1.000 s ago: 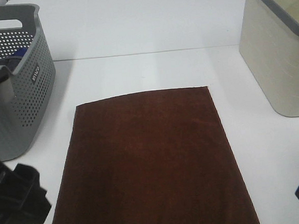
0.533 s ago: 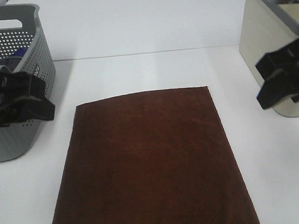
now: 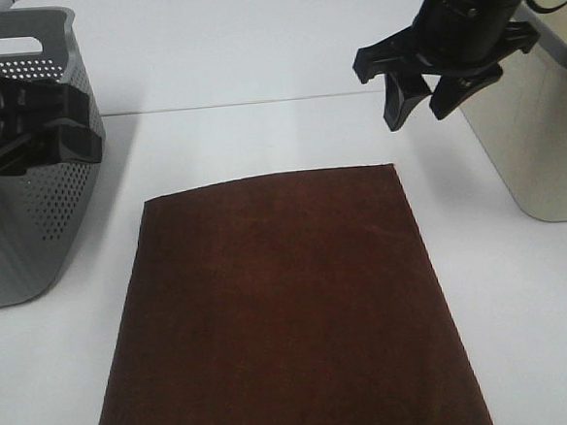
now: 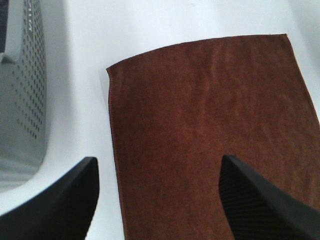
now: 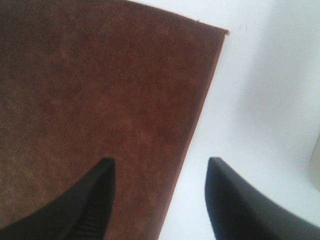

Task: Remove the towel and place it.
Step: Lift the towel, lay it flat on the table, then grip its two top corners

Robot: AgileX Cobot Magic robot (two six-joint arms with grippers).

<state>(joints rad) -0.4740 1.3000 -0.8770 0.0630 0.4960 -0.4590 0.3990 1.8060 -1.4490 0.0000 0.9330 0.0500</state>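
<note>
Entries are listed from left to right across the high view.

1. Basket: one, grey, perforated, set at the left edge of the table. Its contents are hidden by the arm in front of it.

2. Left gripper: one. It is held in the air in front of the basket, with the jaws spread wide and nothing between them. In its wrist view the far left corner of the towel is framed between the two jaws.

3. Towel: one, dark brown, laid flat on the table between the two containers and touched by neither gripper. Its long axis runs from the far edge towards the near edge, where it is cut off by the frame. No label is seen.

4. Right gripper: one. It is held above the table just beyond the far right corner of the towel, with the jaws parted less widely than the left pair and nothing held.

5. Bin: one, beige, with a grey rim, set at the right edge.

Relation noted: the towel lies below both grippers, one far corner being offered to each. The right gripper is judged the nearer to its corner, though the height of each cannot be told.
</note>
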